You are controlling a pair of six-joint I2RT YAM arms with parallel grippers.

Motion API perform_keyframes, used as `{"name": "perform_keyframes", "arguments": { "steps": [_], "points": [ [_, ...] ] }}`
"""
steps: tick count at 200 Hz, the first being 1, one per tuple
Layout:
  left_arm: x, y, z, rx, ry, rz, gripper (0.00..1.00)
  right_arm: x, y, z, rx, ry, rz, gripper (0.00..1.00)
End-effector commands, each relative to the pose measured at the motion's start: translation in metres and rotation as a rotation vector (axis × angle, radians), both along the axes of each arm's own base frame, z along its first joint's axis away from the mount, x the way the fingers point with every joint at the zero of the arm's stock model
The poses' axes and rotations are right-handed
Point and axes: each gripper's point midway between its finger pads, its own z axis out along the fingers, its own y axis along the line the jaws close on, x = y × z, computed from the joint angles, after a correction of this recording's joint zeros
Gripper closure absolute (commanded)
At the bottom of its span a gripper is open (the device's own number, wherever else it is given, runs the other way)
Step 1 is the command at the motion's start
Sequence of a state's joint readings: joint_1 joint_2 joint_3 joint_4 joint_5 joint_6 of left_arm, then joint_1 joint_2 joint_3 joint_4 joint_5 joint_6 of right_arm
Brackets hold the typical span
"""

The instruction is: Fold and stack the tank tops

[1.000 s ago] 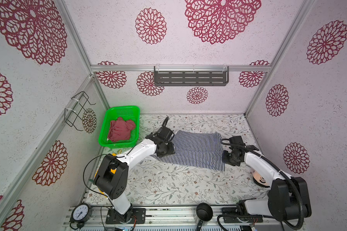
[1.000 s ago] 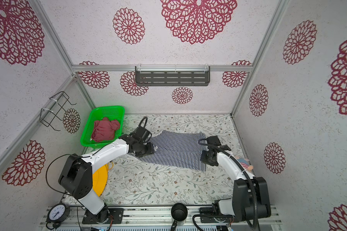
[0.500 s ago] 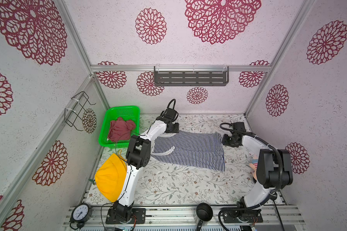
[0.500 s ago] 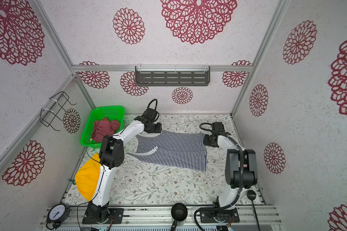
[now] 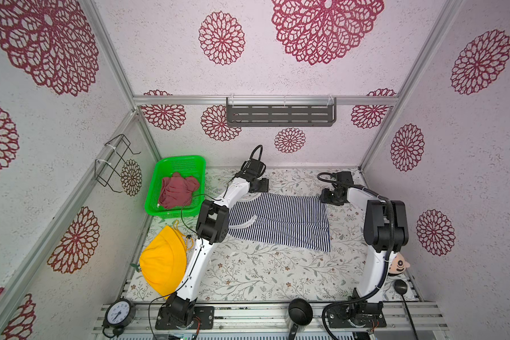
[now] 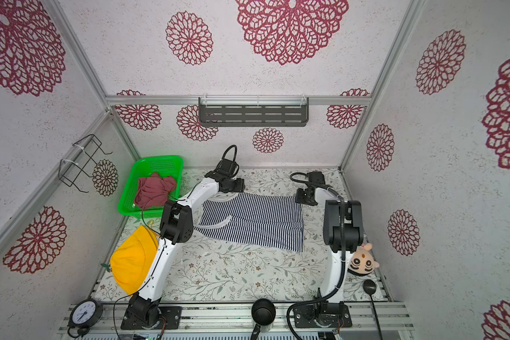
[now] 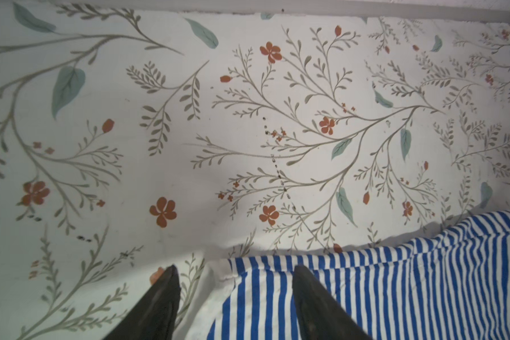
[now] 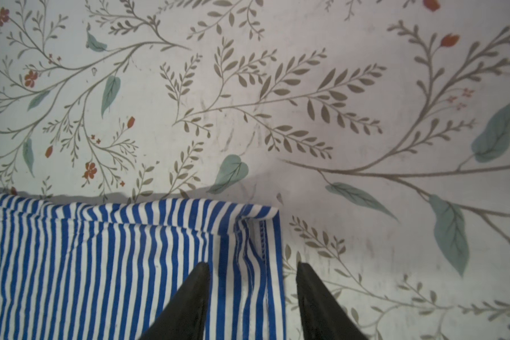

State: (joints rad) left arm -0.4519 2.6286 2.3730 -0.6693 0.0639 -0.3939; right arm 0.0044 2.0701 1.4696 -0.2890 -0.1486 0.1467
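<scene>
My left gripper (image 7: 234,269) and right gripper (image 8: 252,266) both stand partly open and grip nothing. Each hangs low over a far corner of the striped top (image 5: 280,219), the left at the strap end and the right at the hem.

The top lies flat on the table (image 5: 262,273) at mid-frame. Only its near side looks folded in to the middle, so I judge I am between folds. Next I would pinch both far corners and fold the far side toward the near side, keeping the edges lined up.

The red top (image 5: 177,191) lies crumpled in the basket (image 5: 171,160), left of centre. It has yet to be spread, folded and stacked.

The hat (image 5: 162,265) lies at lower left beside my left arm, and a plush toy (image 5: 399,265) sits at lower right. Both are clear of the cloth, so nothing blocks the fold.
</scene>
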Motion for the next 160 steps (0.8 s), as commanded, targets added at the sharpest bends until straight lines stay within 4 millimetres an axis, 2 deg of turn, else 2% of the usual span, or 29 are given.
{"name": "perform_keyframes", "arguments": {
  "steps": [1,35,64,112,160],
  "points": [
    [-0.007,-0.008,-0.012,-0.002,0.030,-0.039,0.36,0.011,0.002,0.007,0.014,-0.022,0.024,0.49],
    [-0.017,-0.008,-0.016,0.003,0.051,-0.055,0.37,0.013,0.008,-0.003,0.044,-0.007,0.038,0.48],
    [-0.019,-0.005,-0.020,0.016,0.062,-0.052,0.46,0.014,0.011,-0.012,0.055,0.022,0.047,0.52],
    [-0.017,-0.002,-0.020,0.024,0.057,-0.037,0.67,0.015,0.007,-0.005,0.025,0.011,0.059,0.73],
    [-0.002,0.000,0.000,0.019,-0.027,-0.049,0.71,0.021,0.006,0.003,-0.031,-0.025,0.122,0.99]
  ]
}}
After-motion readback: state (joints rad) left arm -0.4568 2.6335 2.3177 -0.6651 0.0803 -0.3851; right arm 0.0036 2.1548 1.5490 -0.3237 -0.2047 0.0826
